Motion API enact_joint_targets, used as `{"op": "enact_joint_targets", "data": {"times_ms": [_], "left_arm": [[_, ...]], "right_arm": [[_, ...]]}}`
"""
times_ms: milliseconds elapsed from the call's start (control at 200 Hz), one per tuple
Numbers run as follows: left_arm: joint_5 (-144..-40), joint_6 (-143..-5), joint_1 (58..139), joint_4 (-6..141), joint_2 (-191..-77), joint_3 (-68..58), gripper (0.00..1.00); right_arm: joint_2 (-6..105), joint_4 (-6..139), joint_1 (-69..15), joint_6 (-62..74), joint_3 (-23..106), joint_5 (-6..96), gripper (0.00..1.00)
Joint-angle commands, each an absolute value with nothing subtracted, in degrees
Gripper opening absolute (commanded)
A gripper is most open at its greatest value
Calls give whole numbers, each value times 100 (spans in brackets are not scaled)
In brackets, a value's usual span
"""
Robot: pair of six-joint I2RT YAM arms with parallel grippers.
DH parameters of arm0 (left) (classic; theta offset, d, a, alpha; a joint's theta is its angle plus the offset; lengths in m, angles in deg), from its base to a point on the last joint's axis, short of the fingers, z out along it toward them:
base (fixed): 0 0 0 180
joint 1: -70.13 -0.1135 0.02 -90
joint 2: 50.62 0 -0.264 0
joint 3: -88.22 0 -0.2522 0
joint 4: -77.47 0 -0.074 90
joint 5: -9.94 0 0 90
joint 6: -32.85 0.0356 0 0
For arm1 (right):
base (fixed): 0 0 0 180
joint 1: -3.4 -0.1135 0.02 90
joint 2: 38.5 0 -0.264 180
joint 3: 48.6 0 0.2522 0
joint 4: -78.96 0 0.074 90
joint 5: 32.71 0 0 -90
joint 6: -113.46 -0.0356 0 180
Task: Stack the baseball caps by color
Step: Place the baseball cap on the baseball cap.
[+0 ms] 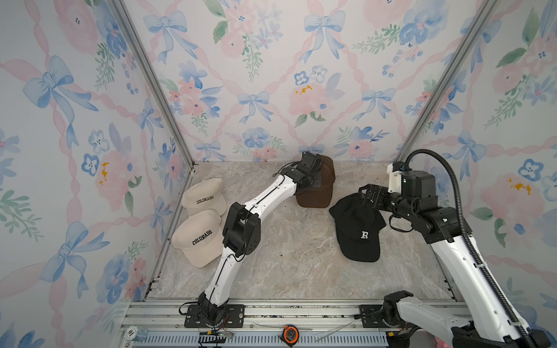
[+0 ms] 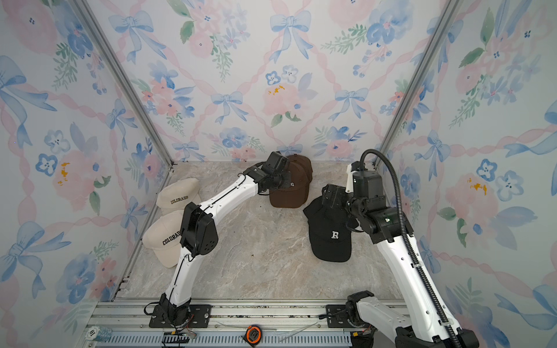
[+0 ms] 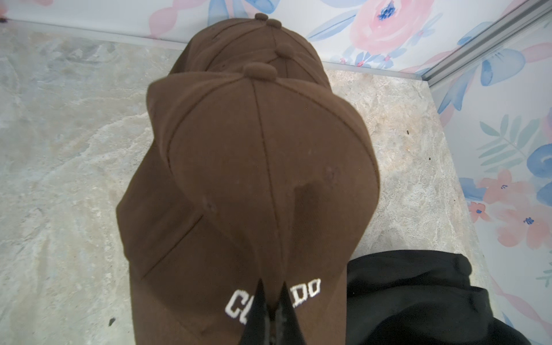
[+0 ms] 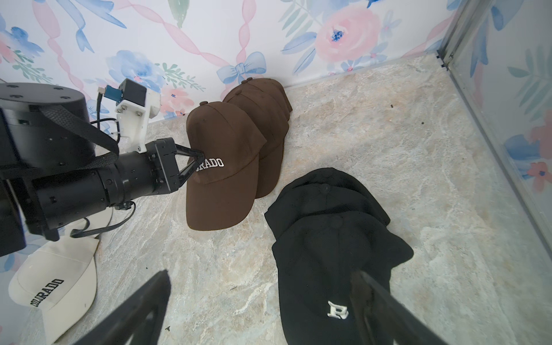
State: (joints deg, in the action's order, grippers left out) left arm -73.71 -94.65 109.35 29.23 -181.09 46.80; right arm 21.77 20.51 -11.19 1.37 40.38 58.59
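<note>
I have the brown caps (image 4: pixel 236 143) nested in a row at the far middle of the marble floor (image 1: pixel 289 265), crowns overlapping back toward the far wall; I count four top buttons in the left wrist view, though the rearmost caps are mostly hidden. My left gripper (image 4: pixel 195 162) is pinched shut on the front panel of the nearest brown cap (image 3: pixel 263 167), right across its white "COLORADO" lettering, so the middle letters are covered by the fingertips (image 3: pixel 257 310). Just right of that row and nearer to me sits the black stack (image 1: pixel 358 229), the top cap showing a white "R" with its brim pointing toward me; from the right wrist view I see at least two black crowns overlapping, and I cannot say how many lie beneath. My right gripper (image 4: pixel 260 310) hangs over the far edge of that black stack with its jaws spread wide and nothing between them. Over on the left side, near the left wall, the two cream caps (image 1: pixel 202 220) lie side by side, one farther (image 2: pixel 177 195), one nearer (image 2: pixel 164 238), the nearer one's crown overlapping the farther one's brim.
</note>
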Motion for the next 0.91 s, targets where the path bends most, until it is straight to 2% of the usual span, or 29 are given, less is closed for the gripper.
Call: {"op": "enact_joint_targets", "data": {"times_ms": [0, 610, 695, 840, 900], "left_arm": [[-7156, -9593, 10994, 2942, -18293, 5008, 0], [-7173, -9710, 11020, 2951, -19297, 5943, 0], [-7193, -9759, 11020, 2952, -19423, 6021, 7], [-7233, -9820, 11013, 2939, -19580, 6041, 26], [-7250, -9837, 11019, 2938, -19624, 6018, 28]], "right_arm": [[2017, 1792, -955, 170, 3952, 5745, 96], [1722, 1487, -385, 306, 3907, 5553, 96], [1682, 1427, -325, 333, 3907, 5554, 96], [1632, 1369, -190, 386, 3924, 5502, 96], [1633, 1361, -127, 410, 3922, 5466, 96]]}}
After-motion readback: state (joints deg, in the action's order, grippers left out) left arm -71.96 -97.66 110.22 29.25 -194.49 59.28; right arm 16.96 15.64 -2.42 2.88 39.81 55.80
